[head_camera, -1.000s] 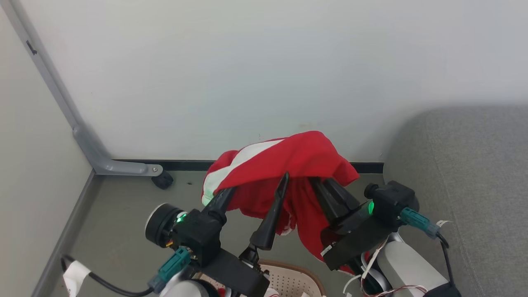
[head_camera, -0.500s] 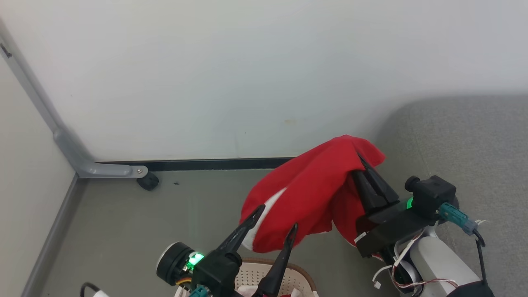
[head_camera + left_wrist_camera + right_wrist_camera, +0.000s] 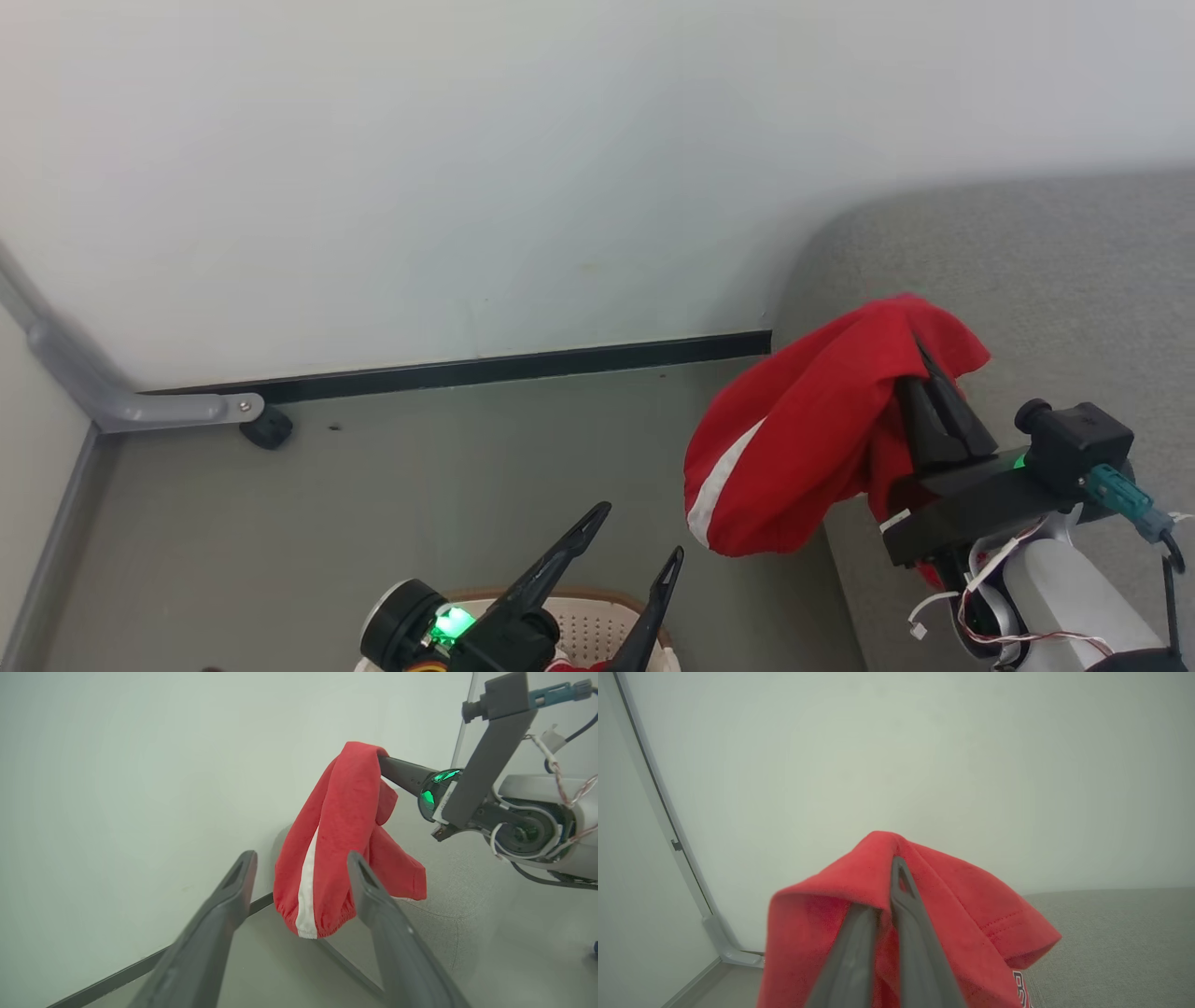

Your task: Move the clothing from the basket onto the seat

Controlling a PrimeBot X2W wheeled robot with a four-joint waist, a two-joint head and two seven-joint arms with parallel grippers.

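R gripper point(image 3: 924, 373), fingers clamped on the red shorts point(image 3: 794, 439), holds them hanging at the seat point(image 3: 1027, 261) corner, cushion just right & below; L gripper point(image 3: 639, 530) spread wide, empty, over the basket point(image 3: 597, 621).

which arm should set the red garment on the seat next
Right: the right gripper is shut on the red garment at the seat edge; the left gripper stands open and empty by the basket.
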